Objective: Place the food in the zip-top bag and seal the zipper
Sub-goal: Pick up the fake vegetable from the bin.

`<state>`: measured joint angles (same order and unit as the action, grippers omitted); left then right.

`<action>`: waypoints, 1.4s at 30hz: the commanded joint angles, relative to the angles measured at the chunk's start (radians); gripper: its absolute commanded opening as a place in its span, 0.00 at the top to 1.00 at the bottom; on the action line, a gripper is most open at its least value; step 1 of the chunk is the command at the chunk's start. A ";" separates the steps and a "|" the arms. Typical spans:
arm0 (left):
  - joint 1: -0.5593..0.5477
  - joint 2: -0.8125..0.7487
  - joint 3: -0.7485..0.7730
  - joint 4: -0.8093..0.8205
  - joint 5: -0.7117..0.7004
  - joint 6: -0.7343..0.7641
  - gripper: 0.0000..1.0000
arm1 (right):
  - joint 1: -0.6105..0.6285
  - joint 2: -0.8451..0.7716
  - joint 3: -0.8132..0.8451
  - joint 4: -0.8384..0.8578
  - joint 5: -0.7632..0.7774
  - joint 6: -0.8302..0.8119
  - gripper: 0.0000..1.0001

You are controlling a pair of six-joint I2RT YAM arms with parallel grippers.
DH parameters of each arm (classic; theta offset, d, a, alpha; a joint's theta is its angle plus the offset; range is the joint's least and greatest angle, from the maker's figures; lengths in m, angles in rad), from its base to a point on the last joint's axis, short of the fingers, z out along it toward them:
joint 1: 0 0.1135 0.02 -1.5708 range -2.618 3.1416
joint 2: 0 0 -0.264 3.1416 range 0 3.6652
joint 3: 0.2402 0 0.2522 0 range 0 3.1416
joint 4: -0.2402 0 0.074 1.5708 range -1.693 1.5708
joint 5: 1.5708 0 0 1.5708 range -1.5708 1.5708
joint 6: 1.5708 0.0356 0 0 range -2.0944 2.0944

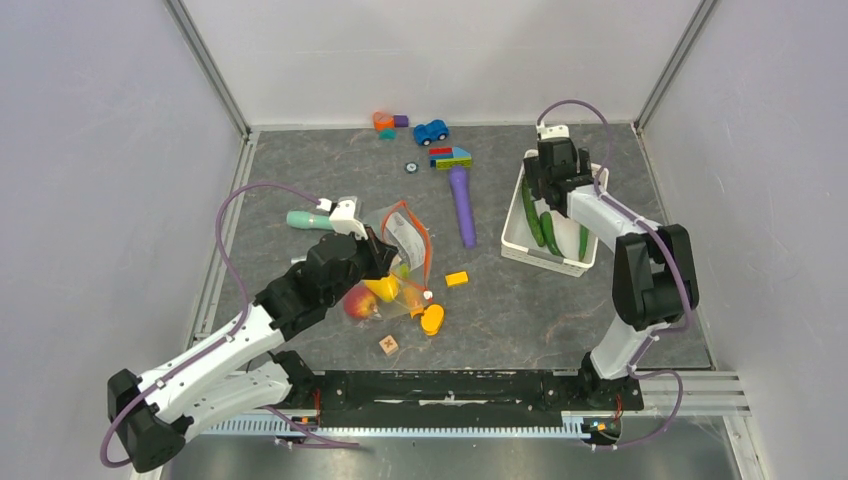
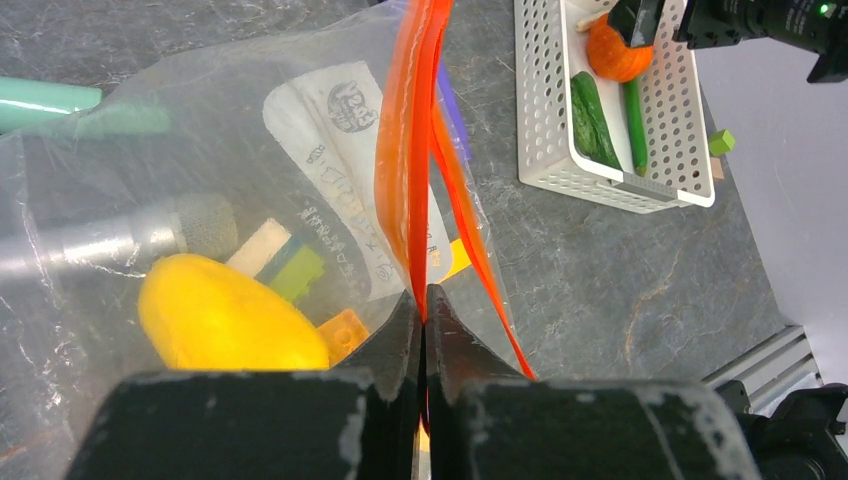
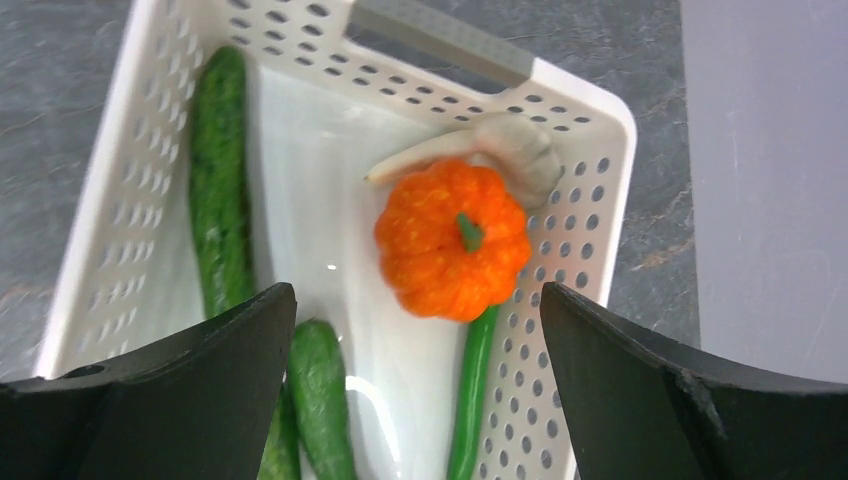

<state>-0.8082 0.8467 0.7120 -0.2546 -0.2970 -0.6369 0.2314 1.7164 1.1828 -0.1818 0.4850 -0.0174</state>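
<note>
The clear zip-top bag [image 1: 402, 232] lies at the table's middle-left, with a white label [image 2: 340, 150]. My left gripper [image 1: 378, 255] is shut on its orange-red zipper strip [image 2: 412, 150] at the mouth edge [image 1: 426, 250]. A yellow squash [image 2: 225, 315] shows inside the bag, and a red fruit [image 1: 360, 303] lies beside it. My right gripper [image 3: 415, 300] is open and empty, hovering over the white basket [image 3: 590, 200]. The basket holds an orange pumpkin [image 3: 452, 240], a white garlic piece [image 3: 515, 145], green cucumbers [image 3: 220, 190] and a thin green bean [image 3: 470, 390].
A purple tool [image 1: 463, 205] lies between the bag and the basket [image 1: 515, 235]. A teal tool [image 1: 303, 220] lies left of the bag. An orange block [image 1: 457, 279], an orange piece [image 1: 433, 320] and a wooden cube [image 1: 388, 345] lie nearby. A blue car [image 1: 431, 131] and blocks [image 1: 450, 157] sit at the back.
</note>
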 commanded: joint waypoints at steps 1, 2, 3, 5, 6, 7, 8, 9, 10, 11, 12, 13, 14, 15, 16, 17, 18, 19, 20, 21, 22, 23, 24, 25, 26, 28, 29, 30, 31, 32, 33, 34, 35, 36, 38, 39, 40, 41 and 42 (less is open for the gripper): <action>0.001 0.010 0.011 0.023 -0.009 0.022 0.98 | -0.044 0.054 0.080 0.016 0.045 -0.018 0.02; 0.001 0.009 0.012 0.023 -0.010 0.023 0.98 | -0.054 0.067 0.081 0.017 0.036 -0.016 0.02; 0.001 0.012 0.011 0.023 -0.011 0.023 0.98 | -0.066 0.077 0.082 0.017 0.015 -0.012 0.02; 0.001 0.012 0.011 0.025 -0.010 0.022 0.98 | -0.090 0.098 0.085 0.019 -0.031 -0.002 0.02; 0.001 0.014 0.012 0.025 -0.009 0.023 0.98 | -0.101 0.109 0.087 0.021 -0.057 0.001 0.02; 0.001 0.013 0.011 0.025 -0.009 0.023 0.98 | -0.112 0.118 0.090 0.024 -0.082 0.003 0.02; 0.001 0.015 0.011 0.025 -0.007 0.022 0.98 | -0.122 0.127 0.094 0.024 -0.106 0.007 0.02; 0.001 0.015 0.011 0.026 -0.008 0.022 0.98 | -0.130 0.139 0.098 0.023 -0.118 0.009 0.02; 0.001 0.016 0.013 0.026 -0.008 0.022 0.98 | -0.138 0.150 0.104 0.022 -0.125 0.011 0.02; 0.001 0.017 0.012 0.027 -0.006 0.023 0.98 | -0.146 0.159 0.108 0.024 -0.131 0.010 0.02; 0.001 0.018 0.012 0.028 -0.004 0.024 0.98 | -0.152 0.170 0.118 0.022 -0.139 0.009 0.02; 0.001 0.020 0.011 0.029 -0.002 0.025 0.98 | -0.159 0.181 0.126 0.020 -0.142 0.010 0.02; 0.001 0.021 0.012 0.031 0.000 0.024 0.98 | -0.165 0.190 0.133 0.017 -0.149 0.011 0.02; 0.001 0.023 0.012 0.031 0.002 0.024 0.98 | -0.169 0.198 0.138 0.016 -0.154 0.014 0.02; 0.001 0.025 0.012 0.031 0.004 0.024 0.98 | -0.175 0.204 0.139 0.016 -0.160 0.015 0.02; 0.001 0.027 0.012 0.032 0.003 0.024 0.98 | -0.178 0.212 0.140 0.017 -0.162 0.016 0.02; 0.001 0.028 0.013 0.032 0.004 0.024 0.98 | -0.182 0.220 0.140 0.016 -0.164 0.016 0.02; 0.001 0.029 0.012 0.034 0.003 0.025 0.98 | -0.185 0.227 0.140 0.016 -0.167 0.016 0.02; 0.001 0.031 0.012 0.034 0.002 0.025 0.98 | -0.188 0.235 0.140 0.016 -0.176 0.016 0.02; 0.002 0.031 0.013 0.034 0.001 0.024 0.98 | -0.189 0.241 0.140 0.016 -0.184 0.016 0.03; 0.001 0.031 0.013 0.034 0.001 0.025 0.98 | -0.190 0.245 0.138 0.016 -0.197 0.016 0.06; 0.001 0.030 0.012 0.033 0.001 0.024 0.98 | -0.191 0.248 0.137 0.016 -0.212 0.016 0.08; 0.001 0.028 0.012 0.034 0.001 0.024 0.98 | -0.190 0.250 0.136 0.015 -0.223 0.016 0.12; 0.001 0.027 0.013 0.034 0.001 0.026 0.98 | -0.191 0.249 0.136 0.012 -0.235 0.016 0.15; 0.001 0.027 0.012 0.034 0.001 0.026 0.98 | -0.191 0.242 0.134 0.011 -0.247 0.016 0.19; 0.001 0.026 0.012 0.034 0.000 0.025 0.98 | -0.191 0.222 0.126 0.010 -0.255 0.016 0.27; 0.001 0.024 0.011 0.034 0.000 0.025 0.98 | -0.191 0.210 0.121 0.010 -0.258 0.016 0.31; 0.001 0.024 0.011 0.034 -0.001 0.026 0.98 | -0.191 0.192 0.113 0.012 -0.259 0.016 0.36; 0.001 0.023 0.011 0.034 -0.002 0.026 0.98 | -0.190 0.172 0.104 0.015 -0.260 0.042 0.41; 0.001 0.022 0.009 0.034 -0.003 0.025 0.98 | -0.191 0.154 0.094 0.018 -0.260 0.048 0.45; 0.001 0.023 0.009 0.034 -0.004 0.027 0.98 | -0.191 0.129 0.080 0.019 -0.261 0.053 0.49; 0.001 0.022 0.009 0.034 -0.004 0.026 0.98 | -0.191 0.105 0.063 0.023 -0.261 0.061 0.51; 0.001 0.022 0.009 0.033 -0.003 0.026 0.98 | -0.191 0.083 0.048 0.028 -0.267 0.067 0.52; 0.001 0.020 0.010 0.032 -0.002 0.026 0.98 | -0.191 0.054 0.027 0.035 -0.277 0.071 0.53; 0.001 0.015 0.008 0.032 0.001 0.026 0.98 | -0.191 0.006 -0.004 0.044 -0.314 0.072 0.54; 0.001 0.013 0.008 0.033 0.002 0.024 0.98 | -0.191 -0.015 -0.014 0.042 -0.331 0.077 0.56; 0.001 0.012 0.007 0.035 0.004 0.022 0.98 | -0.191 -0.040 -0.025 0.041 -0.340 0.088 0.58; 0.002 0.010 0.006 0.036 0.004 0.022 0.98 | -0.191 -0.068 -0.040 0.042 -0.361 0.107 0.59; 0.002 0.010 0.006 0.036 0.004 0.024 0.98 | -0.189 -0.095 -0.055 0.052 -0.385 0.122 0.60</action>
<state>-0.8082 0.8738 0.7120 -0.2539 -0.2871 -0.6365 0.0418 1.7401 1.1618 -0.1787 0.1856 0.0475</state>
